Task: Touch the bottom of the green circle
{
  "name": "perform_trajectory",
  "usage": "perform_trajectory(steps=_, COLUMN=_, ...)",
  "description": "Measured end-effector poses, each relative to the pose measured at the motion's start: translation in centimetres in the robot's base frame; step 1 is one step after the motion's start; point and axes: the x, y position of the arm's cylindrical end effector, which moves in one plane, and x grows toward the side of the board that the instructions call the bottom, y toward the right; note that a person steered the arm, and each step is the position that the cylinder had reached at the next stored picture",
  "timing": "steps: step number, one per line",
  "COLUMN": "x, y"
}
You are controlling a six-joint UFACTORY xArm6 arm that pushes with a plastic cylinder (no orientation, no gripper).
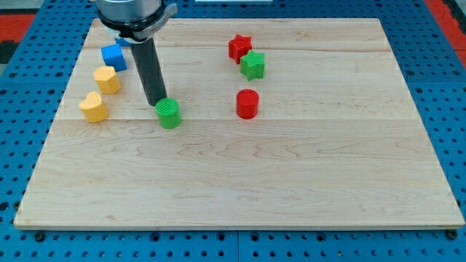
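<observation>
The green circle (169, 113) is a short green cylinder left of the board's middle. My tip (156, 102) is at the lower end of the dark rod. It stands just at the circle's upper left edge, touching or nearly touching it. The rod rises toward the view's top left and hides part of the board behind it.
A blue block (113, 57), a yellow block (107, 79) and a yellow heart (94, 107) lie at the view's left. A red star (239, 47), a green star (253, 65) and a red cylinder (247, 104) lie right of centre on the wooden board (291, 175).
</observation>
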Motion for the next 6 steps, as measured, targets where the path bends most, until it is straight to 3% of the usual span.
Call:
perform_trajectory(steps=2, x=4.9, y=-2.9)
perform_trajectory(steps=3, x=7.0, y=0.4)
perform_trajectory(steps=4, x=6.2, y=3.7)
perform_trajectory(steps=6, x=4.9, y=2.8)
